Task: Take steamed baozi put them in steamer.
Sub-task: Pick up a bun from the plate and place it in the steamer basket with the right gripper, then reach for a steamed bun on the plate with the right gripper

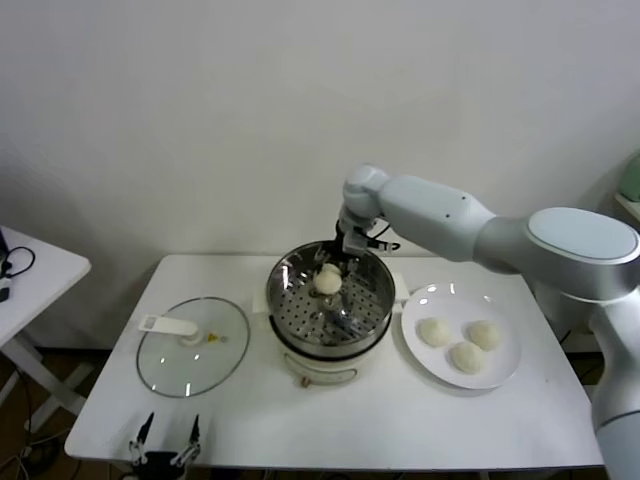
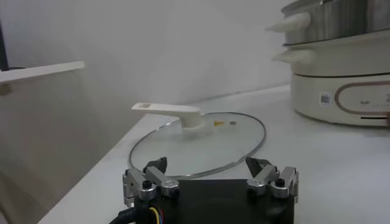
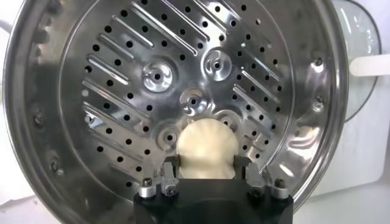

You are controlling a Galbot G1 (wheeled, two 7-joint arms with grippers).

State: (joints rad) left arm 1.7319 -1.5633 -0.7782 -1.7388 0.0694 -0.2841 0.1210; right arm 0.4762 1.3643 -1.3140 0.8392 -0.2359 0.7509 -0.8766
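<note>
My right gripper point(image 1: 337, 268) reaches down into the steamer point(image 1: 288, 282), a shiny steel pot on a cream-white base. It is opening around one cream-white baozi point(image 1: 328, 281). In the right wrist view the gripper's fingers are on both sides of the bun point(image 3: 206, 145), which is on the perforated tray point(image 3: 122, 91). Three more baozi point(image 1: 435, 332) point(image 1: 485, 334) point(image 1: 467, 357) lie on the white plate point(image 1: 508, 372) to the right of the steamer. My left gripper point(image 1: 167, 428) is open and empty at the table's front left edge.
The round glass lid point(image 1: 215, 360) with a white handle point(image 1: 170, 325) lies flat left of the steamer. In the left wrist view the lid point(image 2: 231, 137) lies just beyond the left gripper point(image 2: 206, 164), with the steamer base point(image 2: 341, 91) farther off. A small side table point(image 1: 35, 265) stands at the left.
</note>
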